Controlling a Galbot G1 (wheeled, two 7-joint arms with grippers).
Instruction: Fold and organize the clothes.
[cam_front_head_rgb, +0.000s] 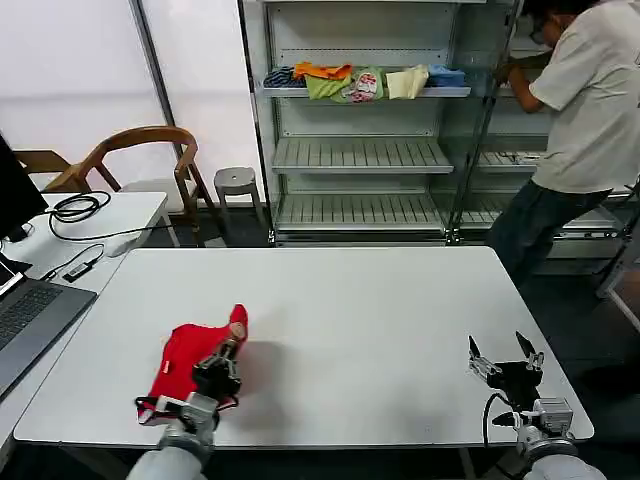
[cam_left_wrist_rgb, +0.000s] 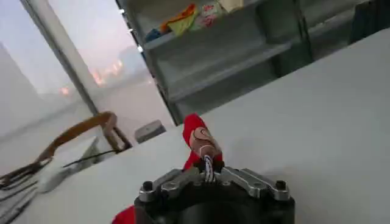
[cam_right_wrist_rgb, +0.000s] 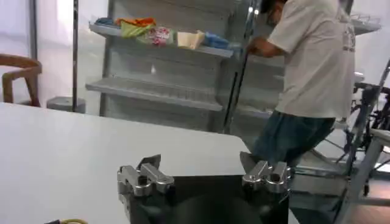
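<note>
The red T-shirt (cam_front_head_rgb: 185, 360) lies bunched on the white table (cam_front_head_rgb: 350, 320) near its front left corner. My left gripper (cam_front_head_rgb: 226, 355) is shut on a fold of it and holds that part lifted, so a strip of red cloth (cam_left_wrist_rgb: 196, 137) with a bit of brown print stands up above the jaws. The rest of the shirt trails on the table toward the left edge. My right gripper (cam_front_head_rgb: 506, 352) hovers open over the front right corner with nothing between its fingers (cam_right_wrist_rgb: 151, 163).
A metal shelf rack (cam_front_head_rgb: 360, 150) stands behind the table with folded orange, green, cream and blue garments (cam_front_head_rgb: 365, 80) on its top shelf. A person (cam_front_head_rgb: 575, 120) stands at the rack's right. A side desk with a laptop (cam_front_head_rgb: 30, 320) and cables is at left, a wooden chair (cam_front_head_rgb: 140, 160) behind it.
</note>
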